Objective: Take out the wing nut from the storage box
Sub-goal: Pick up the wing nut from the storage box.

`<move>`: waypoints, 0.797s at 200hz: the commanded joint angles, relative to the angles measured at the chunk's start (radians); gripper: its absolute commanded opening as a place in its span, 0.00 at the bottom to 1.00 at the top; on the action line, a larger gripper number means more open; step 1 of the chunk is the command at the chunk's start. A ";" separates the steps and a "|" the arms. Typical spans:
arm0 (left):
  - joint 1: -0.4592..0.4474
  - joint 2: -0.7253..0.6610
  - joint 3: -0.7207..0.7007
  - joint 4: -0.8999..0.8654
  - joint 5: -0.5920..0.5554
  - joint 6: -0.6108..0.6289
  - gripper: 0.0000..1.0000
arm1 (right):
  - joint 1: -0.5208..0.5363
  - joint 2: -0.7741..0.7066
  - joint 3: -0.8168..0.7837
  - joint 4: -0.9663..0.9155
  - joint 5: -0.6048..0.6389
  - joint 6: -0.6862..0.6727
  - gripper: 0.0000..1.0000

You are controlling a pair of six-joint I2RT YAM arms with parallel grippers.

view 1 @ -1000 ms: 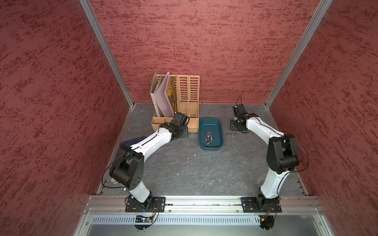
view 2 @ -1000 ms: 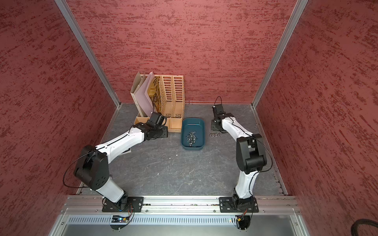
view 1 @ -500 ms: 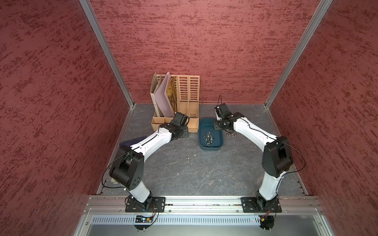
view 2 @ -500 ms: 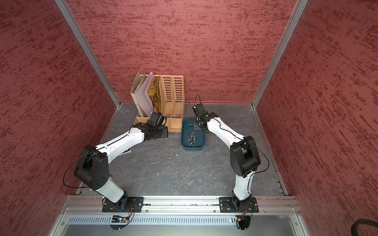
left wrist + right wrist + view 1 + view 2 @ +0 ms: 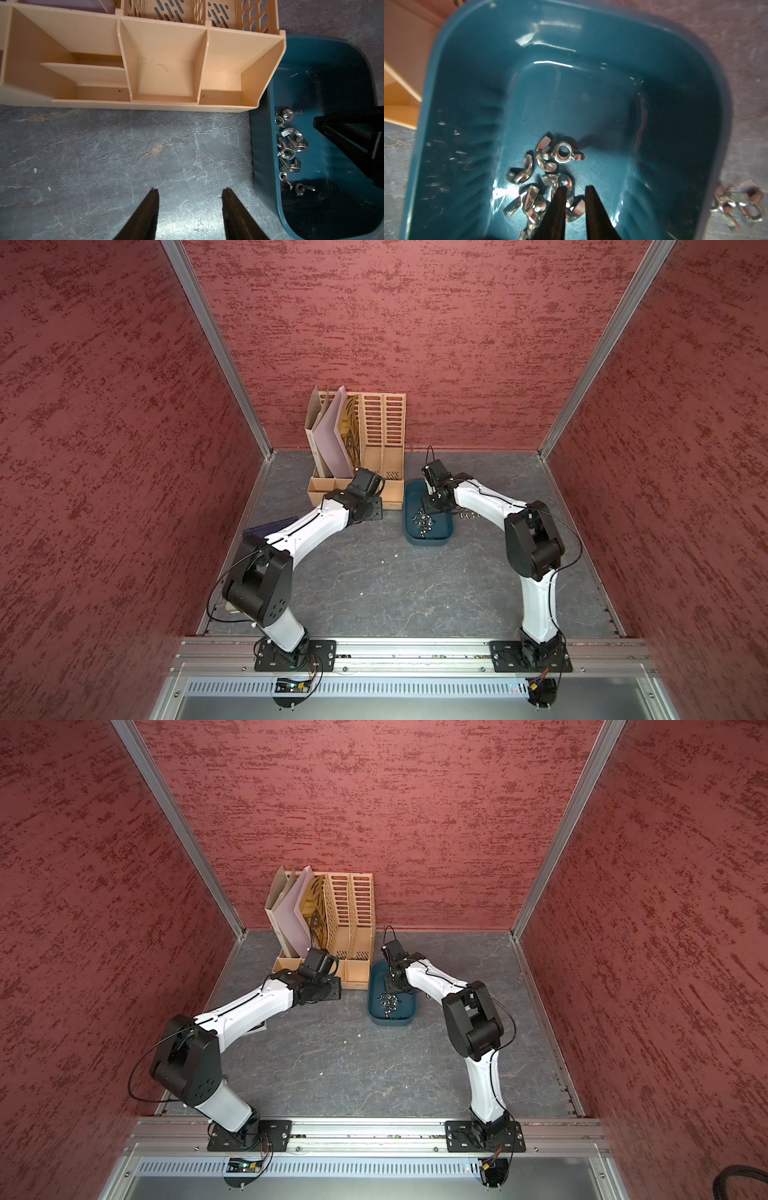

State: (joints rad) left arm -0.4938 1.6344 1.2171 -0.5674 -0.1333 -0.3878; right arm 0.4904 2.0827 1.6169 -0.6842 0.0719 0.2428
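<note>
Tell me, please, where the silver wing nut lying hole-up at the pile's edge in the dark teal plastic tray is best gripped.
Probably its hub, from straight above: the silver wing nut lies flat in the dark teal plastic tray, hole up, wings splayed sideways. Close the right end effector across the hub.

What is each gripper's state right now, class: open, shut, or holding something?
Left gripper: open, holding nothing.
Right gripper: narrowly open, holding nothing, over the wing nuts in the storage box.
</note>
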 commanded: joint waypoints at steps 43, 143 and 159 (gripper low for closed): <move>0.003 -0.011 -0.001 0.002 -0.003 -0.001 0.53 | 0.005 0.064 0.084 0.004 0.009 -0.003 0.25; 0.011 -0.021 -0.020 0.006 -0.008 -0.003 0.53 | -0.009 0.133 0.143 -0.032 0.016 -0.017 0.28; 0.011 -0.022 -0.021 0.008 -0.006 -0.002 0.53 | -0.009 0.139 0.145 -0.034 0.012 -0.017 0.28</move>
State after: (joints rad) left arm -0.4892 1.6344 1.2091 -0.5674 -0.1341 -0.3878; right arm 0.4870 2.1986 1.7344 -0.7017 0.0753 0.2337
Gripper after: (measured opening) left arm 0.527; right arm 0.280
